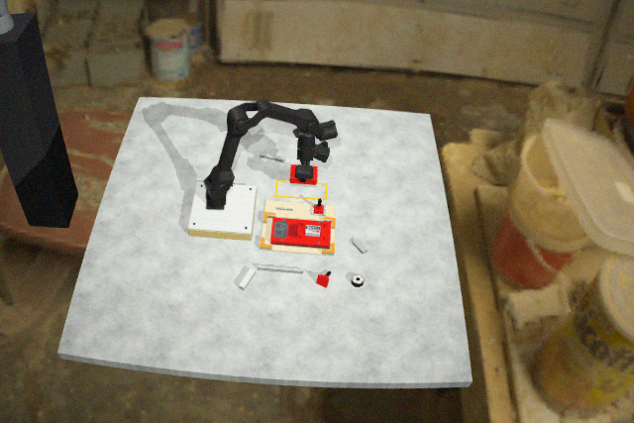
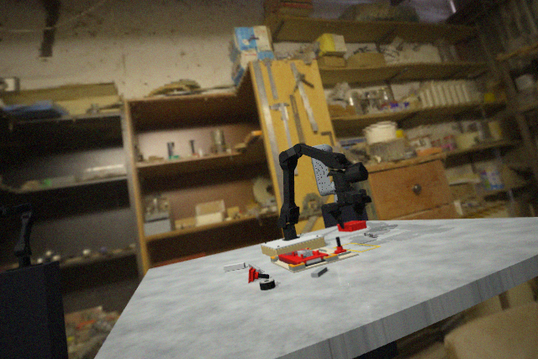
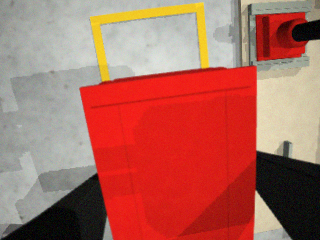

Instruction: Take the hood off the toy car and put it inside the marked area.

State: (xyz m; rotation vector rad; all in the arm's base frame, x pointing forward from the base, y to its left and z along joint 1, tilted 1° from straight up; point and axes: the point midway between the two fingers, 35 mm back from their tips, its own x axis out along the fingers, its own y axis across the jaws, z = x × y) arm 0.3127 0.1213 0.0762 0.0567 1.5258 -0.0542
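Observation:
My gripper is shut on the red hood, with a black finger on each side of it in the wrist view. The hood is off the car and looks held above the table. In the top view it shows just behind the yellow outline of the marked area; in the wrist view it covers the outline's near end. The red toy car sits on the pale board. The hood's underside is hidden.
A red piece with a black peg stands on the board beside the marked area. A thin grey part lies near the hood. A second red piece, a wheel and a white block lie in front of the car.

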